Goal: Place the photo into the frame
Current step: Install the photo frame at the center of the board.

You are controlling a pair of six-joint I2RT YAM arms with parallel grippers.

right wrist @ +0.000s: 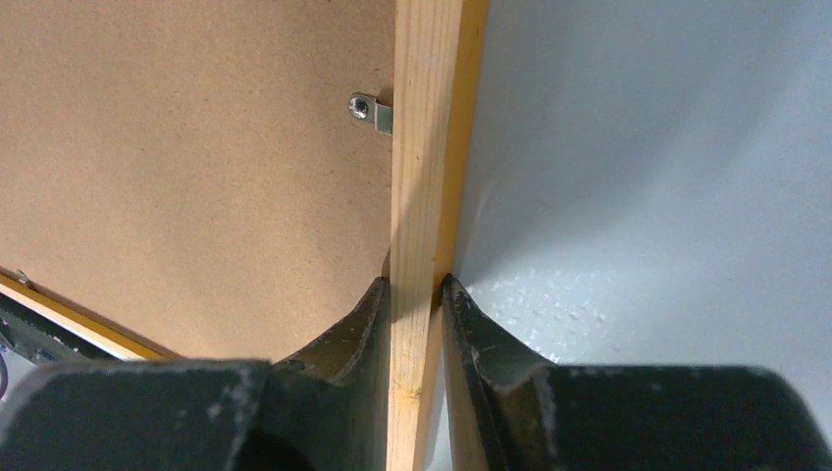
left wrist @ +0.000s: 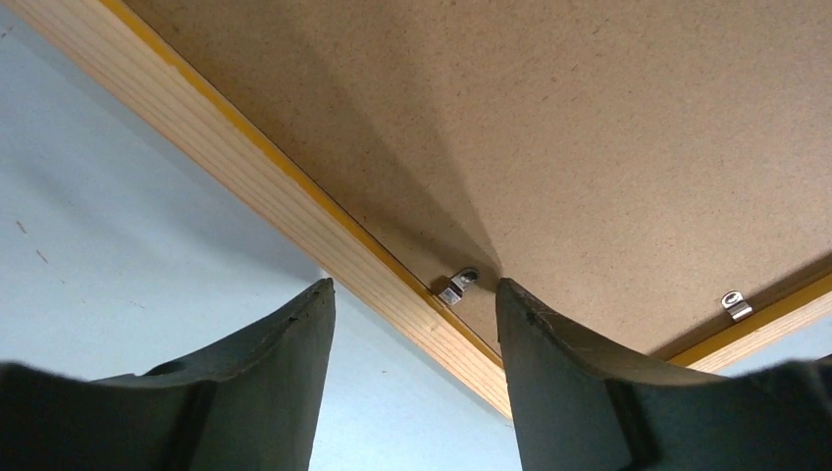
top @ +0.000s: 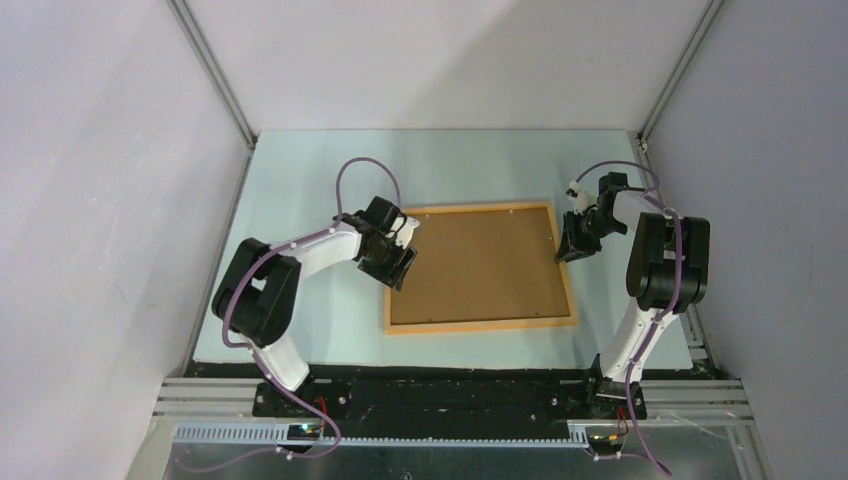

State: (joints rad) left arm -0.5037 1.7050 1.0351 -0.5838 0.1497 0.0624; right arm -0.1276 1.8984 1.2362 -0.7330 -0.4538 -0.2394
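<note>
The frame lies on the pale table with a plain brown backing board filling it. The photo is hidden. My left gripper is at the frame's left rail, open. In the left wrist view its fingers straddle the wooden rail, one over the table and one over the board beside a small metal clip. My right gripper is at the frame's right side. In the right wrist view it is shut on the right rail, one finger on each side.
More metal clips sit along the frame's inner edge. The pale blue table mat is boxed in by grey walls on the left, right and back. Purple cables loop over both arms.
</note>
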